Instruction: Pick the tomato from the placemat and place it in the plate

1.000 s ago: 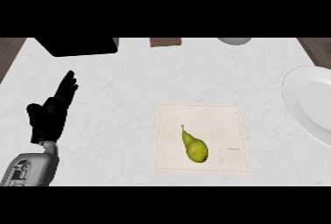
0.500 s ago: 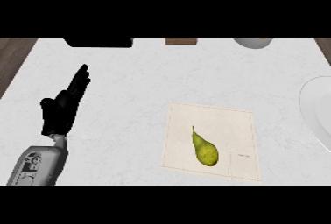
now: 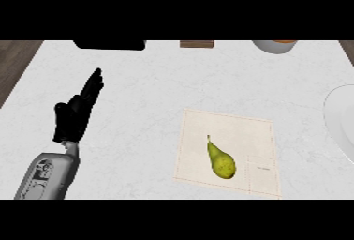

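A yellow-green pear [image 3: 220, 160] lies on the cream placemat [image 3: 228, 151] at the lower middle of the counter; no tomato shows. Only the left rim of the white plate [image 3: 339, 123] is visible at the right edge. My left hand [image 3: 75, 113] is held over the counter at the left, well away from the placemat, its fingers straight and pointing away, holding nothing. My right hand is out of the picture.
Along the far edge stand a black box [image 3: 110, 44], a small brown block [image 3: 196, 44] and a grey bowl with something orange in it [image 3: 275, 46]. The counter's left edge meets dark wooden floor [image 3: 14, 61].
The whole scene has slid rightward in the picture, so the plate is now mostly cut off. My left hand has risen slightly and stays open.
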